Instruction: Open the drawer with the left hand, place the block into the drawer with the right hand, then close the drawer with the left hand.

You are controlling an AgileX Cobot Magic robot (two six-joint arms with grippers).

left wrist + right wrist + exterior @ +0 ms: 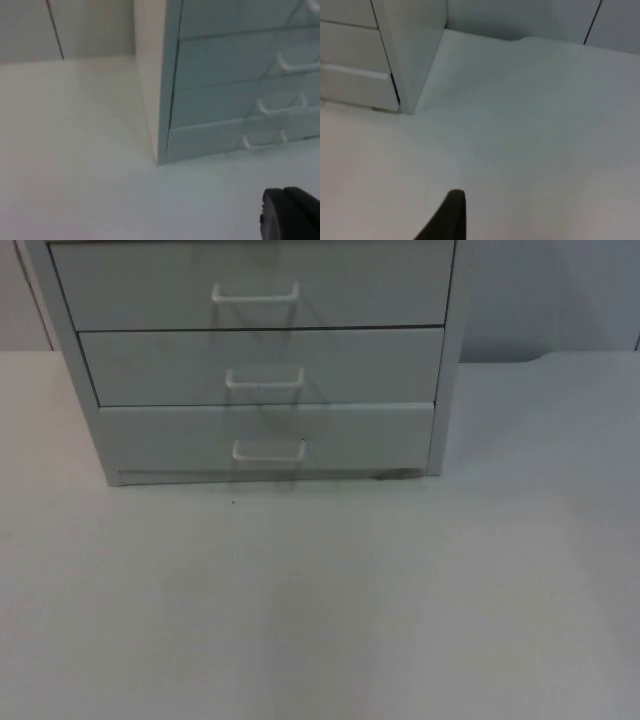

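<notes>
White bench (320, 620) lies bare before the shut drawer cabinet (262, 365); both grippers wait aside, left jaws shut, right jaws' state untellable.

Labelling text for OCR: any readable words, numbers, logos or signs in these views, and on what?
None. The white drawer cabinet, its four handles and the white table carry no readable text, label or logo in any view. The grey wall is blank too.
</notes>
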